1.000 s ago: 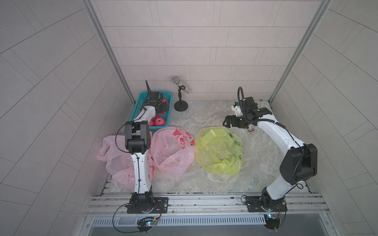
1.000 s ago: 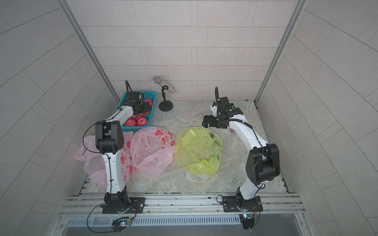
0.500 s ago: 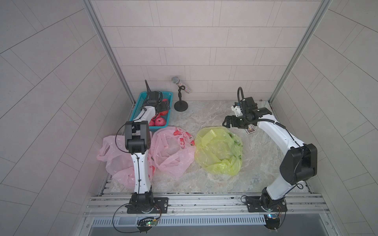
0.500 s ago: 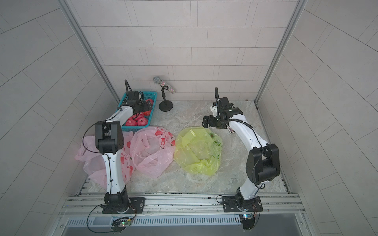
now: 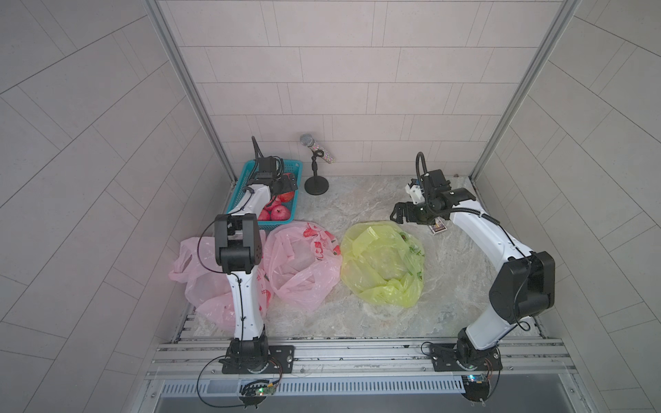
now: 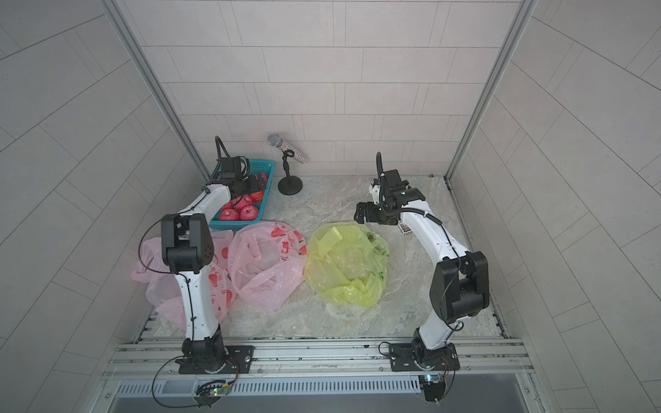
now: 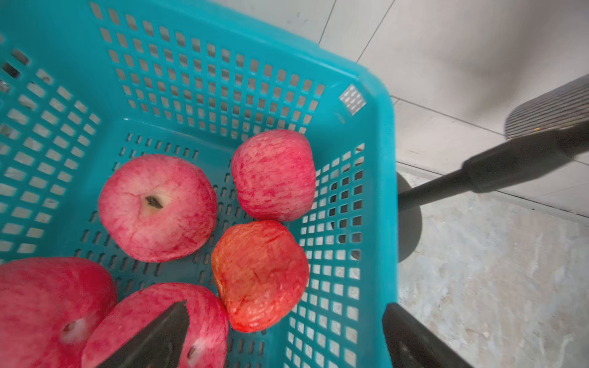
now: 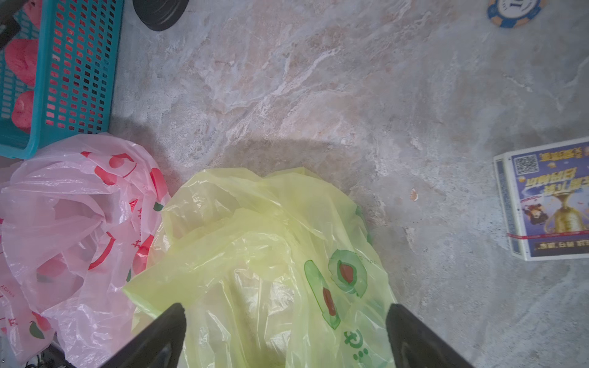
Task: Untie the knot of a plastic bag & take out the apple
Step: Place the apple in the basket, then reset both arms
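Several red apples (image 7: 156,207) lie in a teal basket (image 5: 298,168) at the back left. My left gripper (image 5: 286,184) hangs open over them, empty, with one finger above an apple (image 7: 153,318) and the other outside the basket wall (image 7: 382,133). A yellow-green plastic bag (image 5: 382,262) lies slack and flattened in the middle, and no knot shows on it. My right gripper (image 5: 398,211) hovers open and empty over its far edge (image 8: 255,255). Two pink bags (image 5: 304,264) (image 5: 200,279) lie crumpled to the left, the leftmost partly hidden by my left arm.
A microphone on a round black stand (image 5: 316,184) rises just right of the basket. A small printed card box (image 8: 548,197) and a poker chip (image 8: 513,9) lie on the marble top near my right arm. Tiled walls close in on three sides.
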`<state>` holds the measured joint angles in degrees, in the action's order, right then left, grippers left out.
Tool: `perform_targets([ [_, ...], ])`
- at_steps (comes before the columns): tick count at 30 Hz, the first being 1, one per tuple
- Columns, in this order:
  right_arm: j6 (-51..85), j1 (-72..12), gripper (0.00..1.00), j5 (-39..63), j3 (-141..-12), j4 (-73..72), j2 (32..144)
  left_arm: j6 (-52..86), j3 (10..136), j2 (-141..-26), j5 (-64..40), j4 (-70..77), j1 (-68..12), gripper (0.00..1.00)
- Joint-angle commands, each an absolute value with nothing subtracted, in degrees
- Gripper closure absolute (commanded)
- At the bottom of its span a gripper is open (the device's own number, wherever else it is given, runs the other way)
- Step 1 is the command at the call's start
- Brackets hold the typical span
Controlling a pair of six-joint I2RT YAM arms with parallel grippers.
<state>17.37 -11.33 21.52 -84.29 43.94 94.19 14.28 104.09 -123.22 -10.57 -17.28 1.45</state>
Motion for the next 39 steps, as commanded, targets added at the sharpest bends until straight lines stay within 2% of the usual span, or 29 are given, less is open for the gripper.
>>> perform_targets([
  [1,17.09,-10.35,0.0,18.74,-86.37,44.33,93.56,11.67,103.51,-115.51,-11.32,-18.35,1.09,0.0],
  [8,16.29,-8.74,0.0,15.95,-86.28,40.94,92.92,9.13,100.26,-106.26,-14.44,-21.39,-0.01,0.0],
  [11,17.01,-8.29,0.0,13.02,-84.14,36.06,91.78,6.63,94.24,-100.39,-11.39,-21.56,-2.55,0.0],
  [17,17.73,-5.29,0.0,13.94,-70.77,17.66,83.59,7.12,78.2,-89.38,-9.35,-17.9,-7.73,0.0],
  [22,14.52,-4.9,0.0,4.48,-55.58,4.76,74.81,7.4,63.46,-79.87,-6.28,-11.23,-10.01,0.0],
  [25,14.25,-3.74,0.0,0.78,-49.6,2.13,72.01,9.29,56.62,-75.37,-4.68,-8.76,-10.15,0.0],
  [29,14.73,-1.23,0.0,0.0,-44.98,1.85,71.07,9.32,50.53,-71.9,-4.2,-6.63,-10.2,0.0],
  [35,15.01,2.32,0.0,-0.35,-38.28,-7.4,71.98,7.73,42.31,-68.69,-2.78,0.24,-10.2,0.0],
  [39,14.9,2.7,0.0,-5.99,-35.41,-12.36,74.7,7.73,37.46,-67.27,-1.13,4.37,-10.2,0.0],
])
